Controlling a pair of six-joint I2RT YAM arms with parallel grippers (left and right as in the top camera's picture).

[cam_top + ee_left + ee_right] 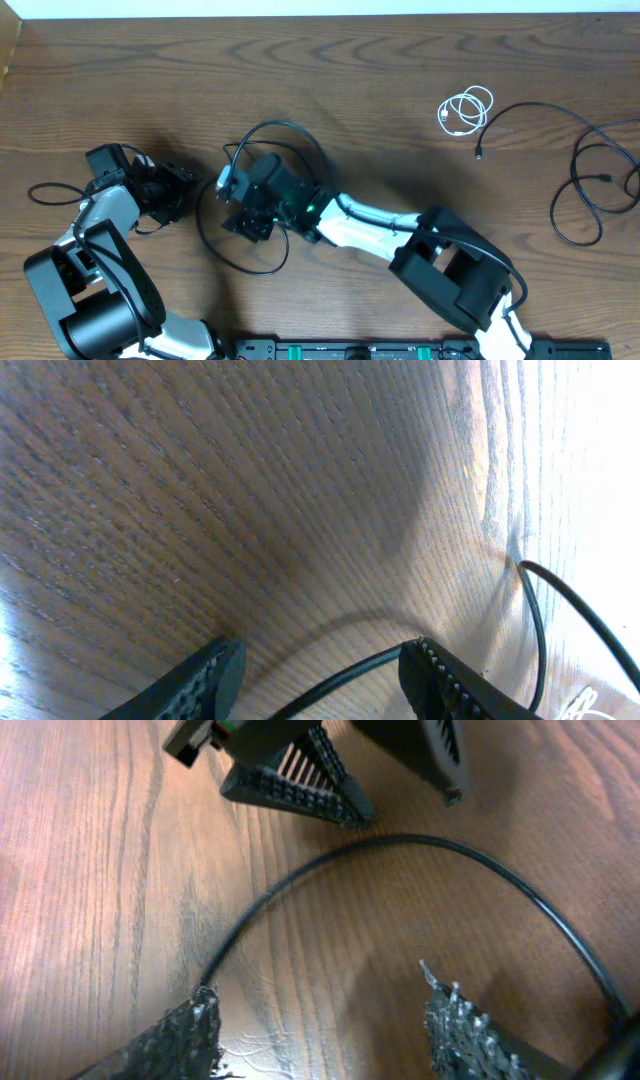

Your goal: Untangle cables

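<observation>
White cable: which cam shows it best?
Overhead: the white cable lies whole, coiled, toward the frame's upper right. Left wrist shows at most a tiny white scrap at its corner; right wrist shows none.

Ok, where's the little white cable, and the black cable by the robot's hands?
white cable [466,107]: overhead view, on its coiled loops.
black cable [400,839]: right wrist view, on the top of its curved stretch.

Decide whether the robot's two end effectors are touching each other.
Apart. The right wrist view shows bare table and a black cable lying between the right end effector and the left end effector.
</observation>
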